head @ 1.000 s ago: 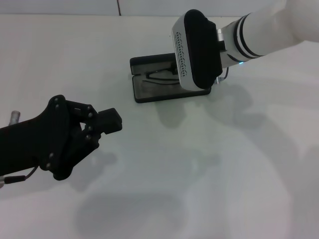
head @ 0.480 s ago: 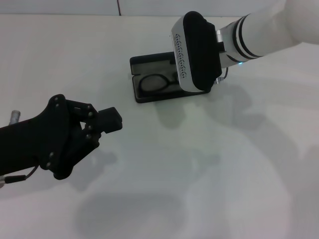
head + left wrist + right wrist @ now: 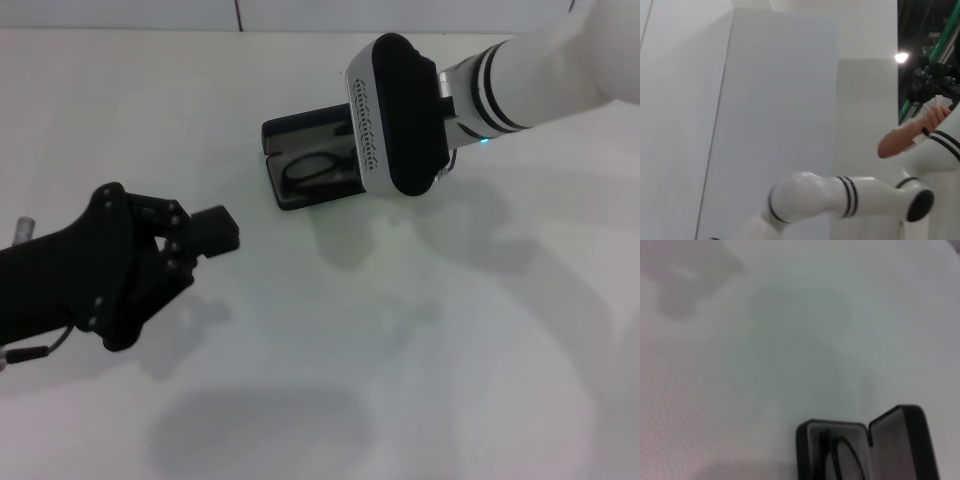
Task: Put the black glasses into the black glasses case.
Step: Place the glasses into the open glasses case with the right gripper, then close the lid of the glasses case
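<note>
The black glasses [image 3: 312,168] lie inside the open black glasses case [image 3: 277,135] on the far desk [image 3: 420,330]. Right end effector [image 3: 395,115] hovers above it, fingers hidden; left end effector [image 3: 215,232], pressed together, sits near left.

Black glasses [image 3: 312,166], black case [image 3: 290,132] with seemingly grey lining.

You see the black glasses case [image 3: 300,165] lying open on the white table [image 3: 420,330], with the black glasses [image 3: 315,168] resting inside it. The right arm's wrist housing [image 3: 395,115] hangs over the case's right end and hides that part. The left gripper [image 3: 215,232] hovers above the table, well apart from the case, to its near left.
</note>
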`<state>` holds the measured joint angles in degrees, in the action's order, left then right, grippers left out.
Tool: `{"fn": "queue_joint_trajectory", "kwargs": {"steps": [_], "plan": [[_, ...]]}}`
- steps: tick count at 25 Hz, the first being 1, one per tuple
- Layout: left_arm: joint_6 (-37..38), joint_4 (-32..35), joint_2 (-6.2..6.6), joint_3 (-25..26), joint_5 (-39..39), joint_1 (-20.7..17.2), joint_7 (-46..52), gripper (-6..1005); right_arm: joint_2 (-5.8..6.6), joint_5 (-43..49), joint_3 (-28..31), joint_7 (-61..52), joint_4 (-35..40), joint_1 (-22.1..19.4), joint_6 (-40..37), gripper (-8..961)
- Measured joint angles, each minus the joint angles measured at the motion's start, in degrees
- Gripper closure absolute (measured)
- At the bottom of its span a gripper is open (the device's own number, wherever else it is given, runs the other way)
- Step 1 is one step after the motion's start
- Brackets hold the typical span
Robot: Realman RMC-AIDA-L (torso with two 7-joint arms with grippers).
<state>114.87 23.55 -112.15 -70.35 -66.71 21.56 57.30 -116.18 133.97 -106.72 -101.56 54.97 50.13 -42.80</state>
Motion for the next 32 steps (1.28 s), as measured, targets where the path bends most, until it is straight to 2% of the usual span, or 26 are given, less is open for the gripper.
{"fn": "queue_joint_trajectory", "kwargs": {"steps": [6,8,10,14,16,17,18,22,26,29,32], "plan": [[0.00,0.00,-0.44,4.23,0.00,-0.28,0.41,959,-0.01,1.50,1.01,-2.58,11.26,-8.59,-1.52,584],[-0.01,0.00,-0.69,6.04,0.03,-0.19,0.75,959,-0.01,1.43,2.24,-3.66,14.01,-11.22,-1.63,586],[-0.63,0.02,-0.97,8.58,0.05,0.34,2.01,959,-0.01,0.14,4.95,-5.44,18.01,-15.57,-1.64,587],[-5.18,1.18,-0.87,11.46,-0.23,2.95,7.70,958,0.27,-11.69,16.26,-6.19,26.43,-25.72,-5.27,587],[-8.19,2.43,-0.20,11.66,-0.68,4.93,11.15,958,0.40,-22.98,25.89,-4.62,28.50,-29.63,-12.55,588],[-9.59,2.95,0.15,11.67,-1.16,6.28,12.48,958,0.50,-30.05,32.55,-2.77,28.58,-31.91,-18.13,588],[-10.96,3.32,0.42,11.67,-1.85,7.39,13.49,958,0.57,-34.97,37.28,-0.98,28.22,-33.61,-22.40,588],[-20.39,6.72,1.24,11.64,-9.27,16.47,19.93,955,0.48,-44.55,49.75,3.62,25.47,-38.88,-34.41,589],[-30.27,10.62,1.30,11.61,-19.17,22.79,27.43,944,0.55,-47.01,58.14,7.17,16.85,-39.84,-44.17,590],[-39.12,11.42,0.37,11.32,-31.59,29.80,32.80,916,0.60,-48.15,64.12,10.57,8.51,-39.80,-49.32,590],[-45.18,11.16,-1.49,11.19,-41.78,33.74,34.80,887,0.62,-48.30,68.48,13.59,0.97,-39.54,-51.61,591]]}}
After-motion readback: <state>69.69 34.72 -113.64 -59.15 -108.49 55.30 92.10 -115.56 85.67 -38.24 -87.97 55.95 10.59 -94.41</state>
